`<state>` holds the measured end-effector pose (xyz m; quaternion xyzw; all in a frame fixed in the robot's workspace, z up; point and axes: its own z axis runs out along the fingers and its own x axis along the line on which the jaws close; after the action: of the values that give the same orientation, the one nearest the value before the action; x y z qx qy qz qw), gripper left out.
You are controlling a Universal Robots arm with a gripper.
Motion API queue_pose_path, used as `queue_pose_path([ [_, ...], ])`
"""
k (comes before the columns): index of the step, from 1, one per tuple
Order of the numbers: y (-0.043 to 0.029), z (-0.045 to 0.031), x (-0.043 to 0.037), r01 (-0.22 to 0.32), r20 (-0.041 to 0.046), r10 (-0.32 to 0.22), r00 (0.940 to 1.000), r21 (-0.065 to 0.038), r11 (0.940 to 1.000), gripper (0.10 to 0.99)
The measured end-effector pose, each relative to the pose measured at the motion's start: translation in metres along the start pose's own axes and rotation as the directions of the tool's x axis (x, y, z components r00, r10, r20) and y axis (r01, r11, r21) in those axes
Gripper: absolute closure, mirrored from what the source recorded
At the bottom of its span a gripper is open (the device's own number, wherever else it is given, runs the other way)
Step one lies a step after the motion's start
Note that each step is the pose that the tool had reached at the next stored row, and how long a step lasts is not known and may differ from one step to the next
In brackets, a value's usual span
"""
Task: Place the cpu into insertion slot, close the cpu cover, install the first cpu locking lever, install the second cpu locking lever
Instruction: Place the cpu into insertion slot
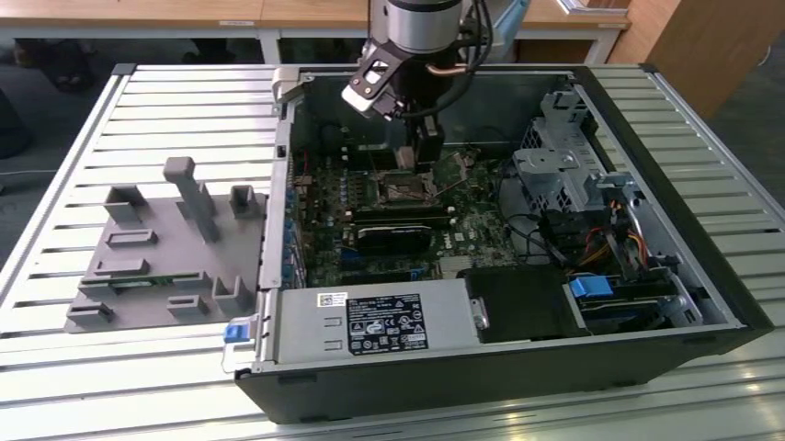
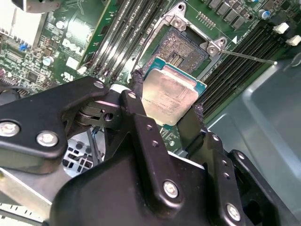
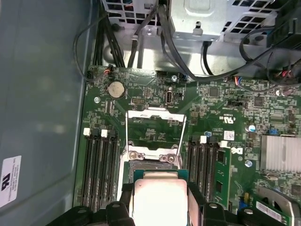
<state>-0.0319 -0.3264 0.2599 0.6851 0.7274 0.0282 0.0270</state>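
Observation:
My gripper (image 2: 167, 101) is shut on the cpu (image 2: 171, 96), a flat square chip with a pale metal top, pinched at two opposite edges between black fingers (image 2: 136, 94). The chip hangs tilted just above the green board, beside the open insertion slot (image 2: 181, 47), whose dark pin field is bare. In the first wrist view the cpu (image 3: 160, 197) sits partly over the insertion slot (image 3: 150, 165), and the cpu cover (image 3: 155, 113) stands flipped open beyond it. A thin locking lever (image 2: 249, 56) sticks out by the socket. In the exterior view the gripper (image 1: 426, 152) hovers over the socket (image 1: 405, 188) inside the case.
Long black memory slots (image 3: 99, 165) flank the socket on both sides. A finned heat sink (image 3: 282, 153) and black cables (image 3: 141, 28) lie close by. The grey case wall (image 3: 42, 94) is near. A labelled power supply box (image 1: 368, 322) and a grey fixture (image 1: 160, 248) are in the exterior view.

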Motion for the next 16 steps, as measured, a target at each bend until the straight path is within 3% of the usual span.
queue_pose_path([
  [11,-0.0019,0.0172,0.0027,-0.027,0.0020,0.027,0.9996,0.000,0.9996,0.545],
  [16,-0.0035,0.0204,0.0029,-0.027,0.0020,0.027,0.9996,0.000,0.9996,0.545],
])
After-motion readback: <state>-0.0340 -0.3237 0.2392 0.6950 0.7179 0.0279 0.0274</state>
